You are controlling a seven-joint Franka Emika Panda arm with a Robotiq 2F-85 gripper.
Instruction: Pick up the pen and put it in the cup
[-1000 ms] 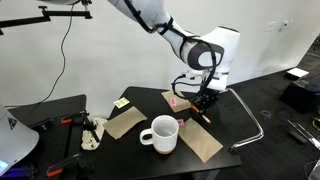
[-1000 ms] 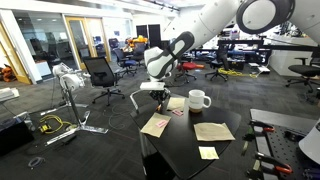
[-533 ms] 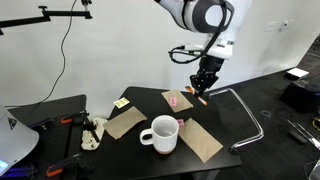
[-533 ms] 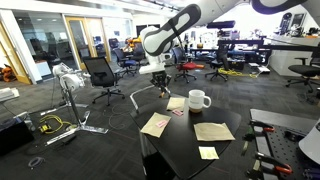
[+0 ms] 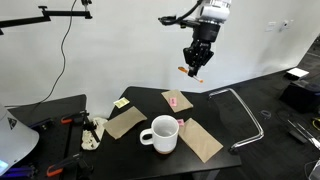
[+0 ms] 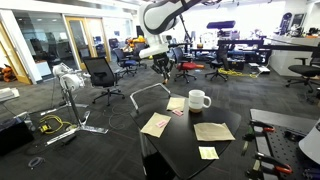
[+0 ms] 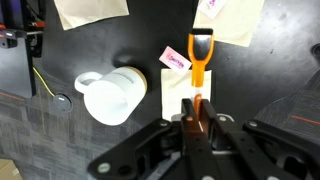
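Note:
My gripper (image 5: 195, 68) is shut on the thin orange pen (image 5: 192, 72) and holds it high above the black table, well over the far side. The wrist view shows the pen (image 7: 199, 62) sticking out from between the closed fingers (image 7: 197, 112), with the white mug (image 7: 112, 94) on the table far below, to the pen's left. The mug stands upright, mouth up, handle to the side, near the table's front in an exterior view (image 5: 161, 134) and at the far side in an exterior view (image 6: 198, 99). The gripper also shows in an exterior view (image 6: 164, 67).
Brown paper sheets (image 5: 199, 142) (image 5: 124, 123) and small pink paper pieces (image 5: 172, 100) lie on the black table (image 5: 225, 132). A bent metal bar (image 5: 247, 108) stands beside it. Tools lie on a side bench (image 5: 70, 122).
The arm has risen steeply from table level, carrying the pen up with it. The mug and papers have not moved.

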